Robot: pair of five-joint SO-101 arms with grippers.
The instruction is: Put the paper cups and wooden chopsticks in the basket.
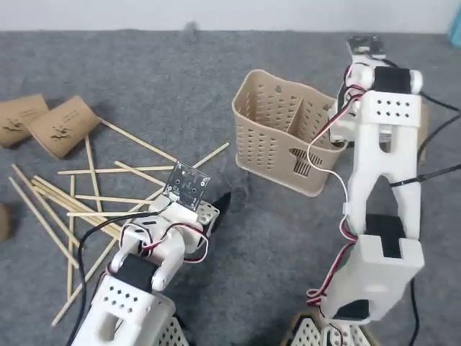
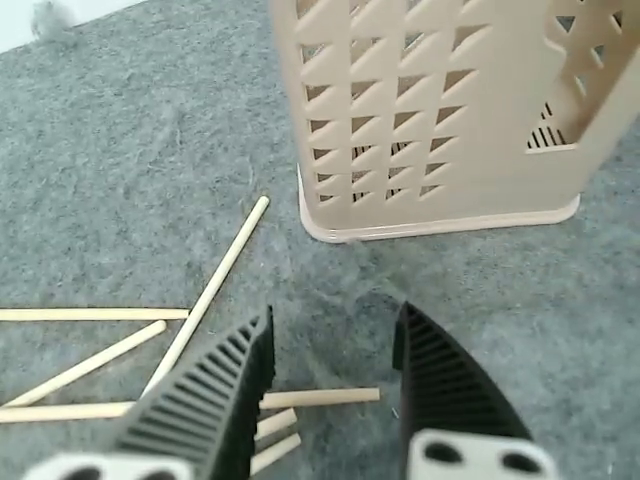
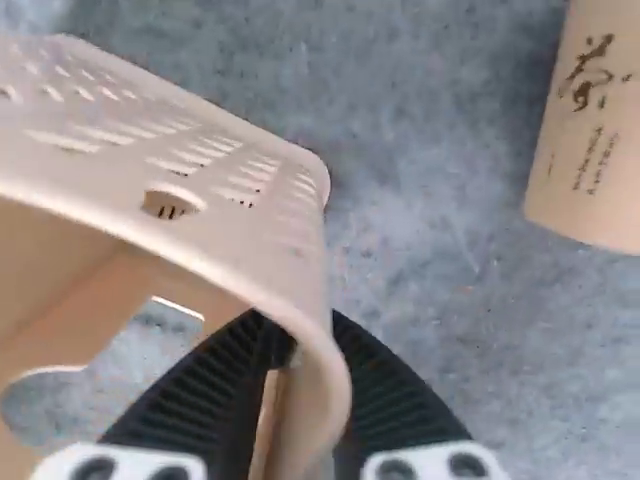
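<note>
Several paper cups (image 1: pixel 65 126) lie on the bench (image 1: pixel 180 86), one close beside the basket (image 1: pixel 268 153); right end effector (image 3: pixel 300 338) clamps its wall, left end effector (image 2: pixel 337 322) gapes open.

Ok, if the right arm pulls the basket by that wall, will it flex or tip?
The basket looks thin-walled and perforated, so it is probably light and apt to slide or tip. The right gripper pinches just one wall, so pulling may flex or twist it. The fuzzy grey mat might drag its base.
</note>
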